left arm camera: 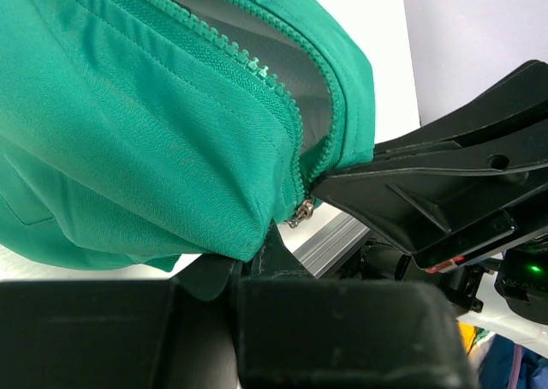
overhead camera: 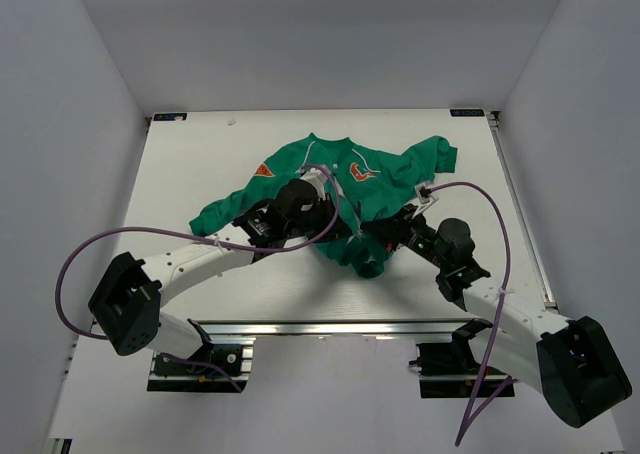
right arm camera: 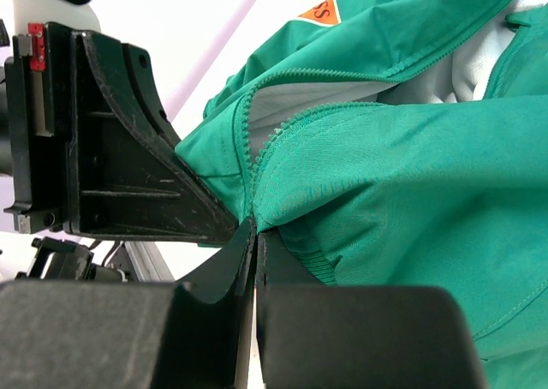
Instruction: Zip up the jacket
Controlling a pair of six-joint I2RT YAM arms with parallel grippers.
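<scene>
The green jacket point(overhead camera: 385, 179) lies crumpled at the middle of the table, its orange logo facing up. My left gripper point(overhead camera: 350, 232) and right gripper point(overhead camera: 380, 242) meet at its near hem from opposite sides. In the left wrist view the left gripper point(left arm camera: 257, 254) is shut on the hem fabric just below the small metal zip slider point(left arm camera: 301, 212). Above the slider the zip teeth point(left arm camera: 257, 63) stand apart over grey lining point(left arm camera: 282, 59). In the right wrist view the right gripper point(right arm camera: 255, 233) is shut on the jacket point(right arm camera: 411, 175) at the bottom end of the zip.
An aluminium rail point(overhead camera: 330, 327) runs along the near table edge between the arm bases. Purple cables point(overhead camera: 70, 264) loop out from both arms. White walls enclose the white table point(overhead camera: 200, 154) on three sides. Each gripper's black body point(left arm camera: 445, 183) fills part of the other's wrist view.
</scene>
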